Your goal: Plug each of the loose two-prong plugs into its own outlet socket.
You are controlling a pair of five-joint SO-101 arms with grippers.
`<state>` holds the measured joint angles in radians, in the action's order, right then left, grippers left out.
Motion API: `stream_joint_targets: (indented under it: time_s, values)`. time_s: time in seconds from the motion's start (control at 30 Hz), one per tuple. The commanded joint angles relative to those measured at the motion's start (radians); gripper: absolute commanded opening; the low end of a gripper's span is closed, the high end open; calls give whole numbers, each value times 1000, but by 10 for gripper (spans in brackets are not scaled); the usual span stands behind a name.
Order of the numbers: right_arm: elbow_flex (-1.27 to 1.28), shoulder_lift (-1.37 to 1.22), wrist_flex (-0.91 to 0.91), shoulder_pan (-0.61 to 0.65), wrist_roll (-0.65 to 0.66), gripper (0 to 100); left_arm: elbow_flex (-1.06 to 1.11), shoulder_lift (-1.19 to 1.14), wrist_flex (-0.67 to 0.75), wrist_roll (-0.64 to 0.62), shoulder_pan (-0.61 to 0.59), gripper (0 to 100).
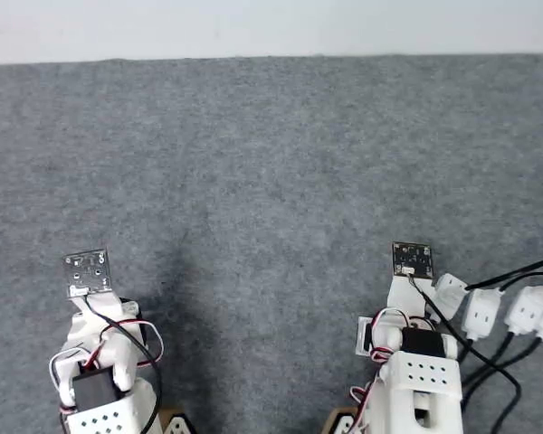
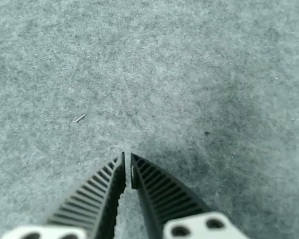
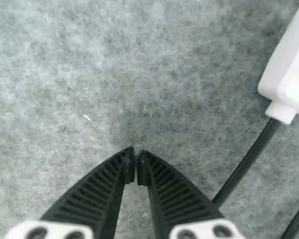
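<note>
A grey felt mat [image 1: 271, 163] covers the work surface and runs to its far edge, where it meets a plain pale wall [image 1: 271, 27]. One short, thin, pin-like sliver [image 2: 80, 118] lies flat on the mat, and a small white fleck [image 3: 86, 117] lies on the mat elsewhere. At the mat's near edge sit a tan patch [image 1: 174, 422] and a second tan patch [image 1: 337, 421], well apart.

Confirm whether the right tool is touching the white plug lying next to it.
Apart. In the right wrist view, bare grey mat lies between the shut right tool and the white plug.
</note>
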<state>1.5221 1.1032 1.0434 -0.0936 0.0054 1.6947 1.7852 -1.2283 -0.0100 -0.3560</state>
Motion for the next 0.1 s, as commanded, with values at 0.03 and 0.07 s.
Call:
stream_joint_targets:
  time_s: [0.03, 0.07]
  values:
    - [-2, 1, -18, -13, -9, 9, -10, 6, -2, 17, -3, 14]
    - [-2, 1, -18, -13, -9, 9, -10, 6, -2, 17, -3, 14]
